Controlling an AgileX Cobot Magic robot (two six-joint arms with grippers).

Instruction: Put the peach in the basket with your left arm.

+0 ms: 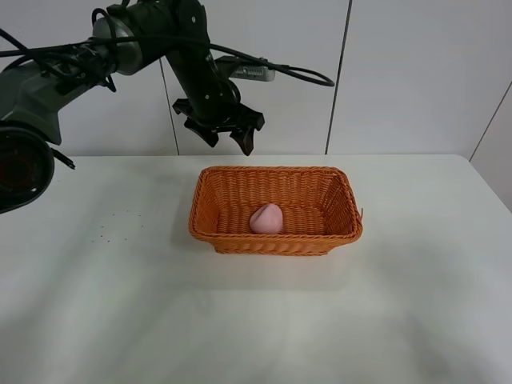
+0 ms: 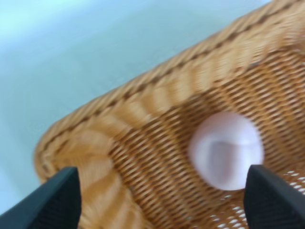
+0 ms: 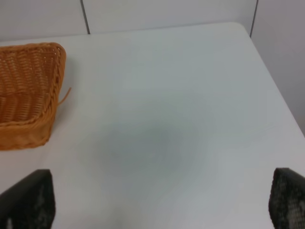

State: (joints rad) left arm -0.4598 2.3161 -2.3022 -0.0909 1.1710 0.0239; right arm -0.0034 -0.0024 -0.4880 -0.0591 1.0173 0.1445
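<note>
The pale pink peach lies on the floor of the orange wicker basket, near its middle. My left gripper hangs open and empty above the basket's far left rim. In the left wrist view the peach lies inside the basket between my two black fingertips, well below them. My right gripper is open and empty over bare table, with a corner of the basket beside it. The right arm is out of the high view.
The white table runs under everything. Its far edge meets a white panelled wall just behind the basket. A loose wicker strand sticks out of the basket's right end.
</note>
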